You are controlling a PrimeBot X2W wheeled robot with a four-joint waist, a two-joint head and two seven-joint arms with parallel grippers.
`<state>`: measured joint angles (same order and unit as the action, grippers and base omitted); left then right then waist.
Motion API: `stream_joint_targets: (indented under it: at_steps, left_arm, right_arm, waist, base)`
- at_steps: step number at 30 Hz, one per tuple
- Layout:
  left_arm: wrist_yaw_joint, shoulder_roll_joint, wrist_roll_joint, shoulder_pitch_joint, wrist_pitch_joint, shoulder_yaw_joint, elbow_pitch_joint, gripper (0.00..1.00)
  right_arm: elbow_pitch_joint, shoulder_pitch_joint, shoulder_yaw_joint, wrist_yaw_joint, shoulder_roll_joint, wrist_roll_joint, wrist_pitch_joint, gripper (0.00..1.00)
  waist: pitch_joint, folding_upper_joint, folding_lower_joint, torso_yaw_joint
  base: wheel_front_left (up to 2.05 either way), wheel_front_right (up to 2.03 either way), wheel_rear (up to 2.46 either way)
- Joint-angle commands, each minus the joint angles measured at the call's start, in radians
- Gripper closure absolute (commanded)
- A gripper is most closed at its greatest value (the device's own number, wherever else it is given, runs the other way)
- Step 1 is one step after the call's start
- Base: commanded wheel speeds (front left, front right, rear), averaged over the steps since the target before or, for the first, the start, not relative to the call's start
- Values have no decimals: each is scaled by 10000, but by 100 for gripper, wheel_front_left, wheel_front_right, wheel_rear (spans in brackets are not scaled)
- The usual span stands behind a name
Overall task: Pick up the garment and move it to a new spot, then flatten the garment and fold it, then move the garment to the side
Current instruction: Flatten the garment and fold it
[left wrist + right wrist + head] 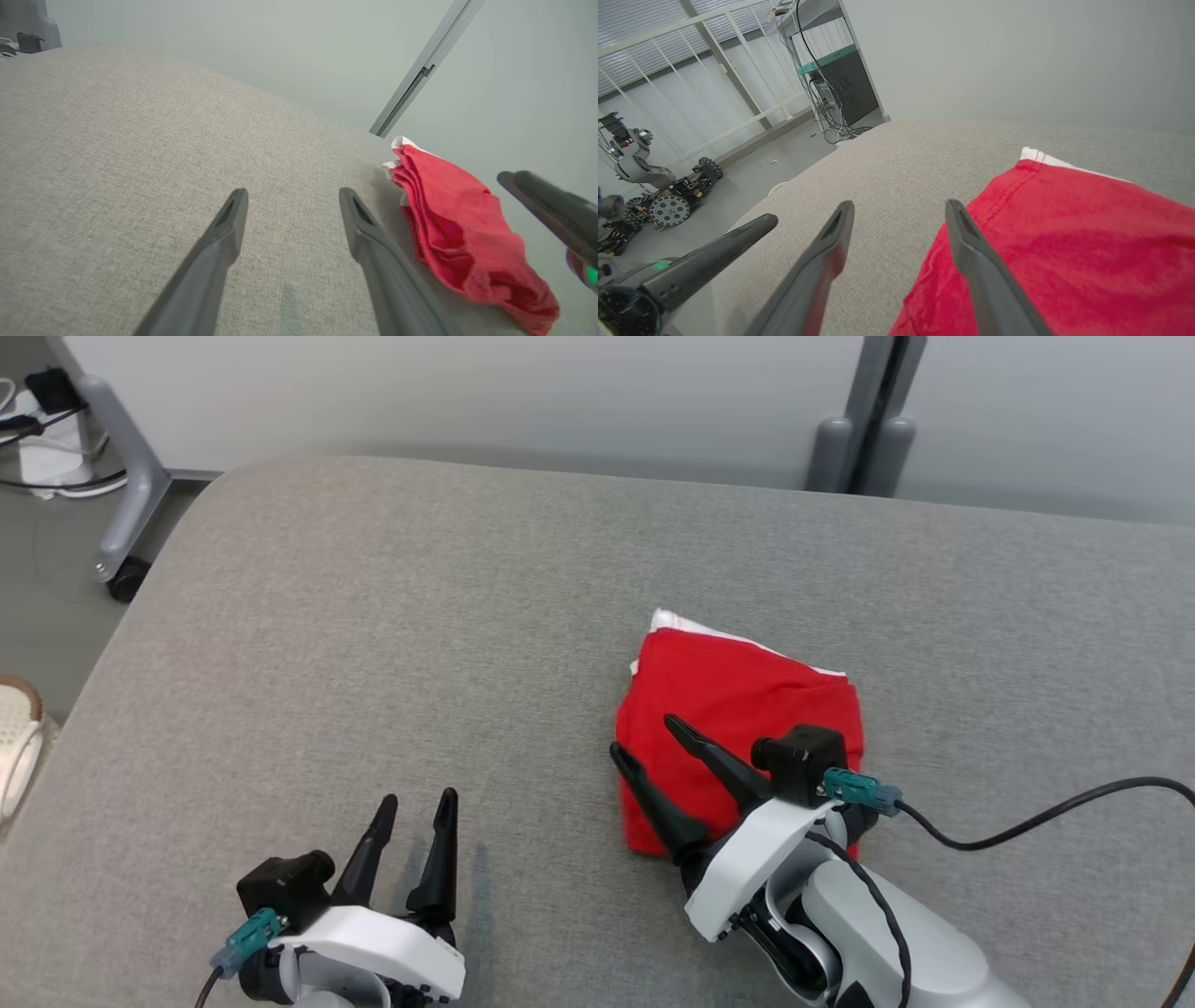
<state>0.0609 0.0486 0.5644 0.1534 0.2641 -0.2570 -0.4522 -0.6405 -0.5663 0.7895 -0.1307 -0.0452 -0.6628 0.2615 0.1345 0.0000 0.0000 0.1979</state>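
The garment (738,709) is a red cloth with a white edge, folded into a compact square on the grey cushion right of centre. It also lies at the right in the left wrist view (458,224) and under the fingers in the right wrist view (1064,242). My right gripper (644,739) hovers at the garment's near left edge, open, with nothing between its fingers; one finger is over the cloth, the other over bare cushion. My left gripper (418,800) stands open over bare cushion at the lower left, well apart from the garment.
The grey cushion (373,644) is the work surface, its left edge rounding down to the floor. A grey metal stand leg (131,495) and cables stand at the far left. A wheeled robot base (668,205) sits on the floor beyond the cushion.
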Motion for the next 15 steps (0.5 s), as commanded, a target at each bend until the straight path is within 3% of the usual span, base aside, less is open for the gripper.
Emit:
stream_joint_targets:
  at_steps: [1,7,8,9,15]
  left_arm:
    - [-99,44,-199,195,-4,154,59,0]
    - [-341,44,-667,-42,-6,618,281,0]
    - [-437,42,-903,-121,-6,796,397,0]
    - [-437,42,-903,-121,-6,796,397,0]
    - [-643,45,-1394,-377,-4,1130,698,0]
  right_arm:
    - [109,124,-153,0,-118,-34,45,0]
    - [301,682,-1917,0,-111,882,46,0]
    - [371,1047,-3025,0,-107,1616,46,0]
    - [371,1047,-3025,0,-107,1616,46,0]
    - [940,2300,-5657,0,-77,3526,47,0]
  waist:
    - [-68,0,0,-210]
    - [-220,0,0,-787]
    - [-268,0,0,-1011]
    - [-268,0,0,-1011]
    - [-416,0,0,-1519]
  base:
    - [0,0,0]
    - [0,0,0]
    - [0,0,0]
    - [0,0,0]
    - [0,0,0]
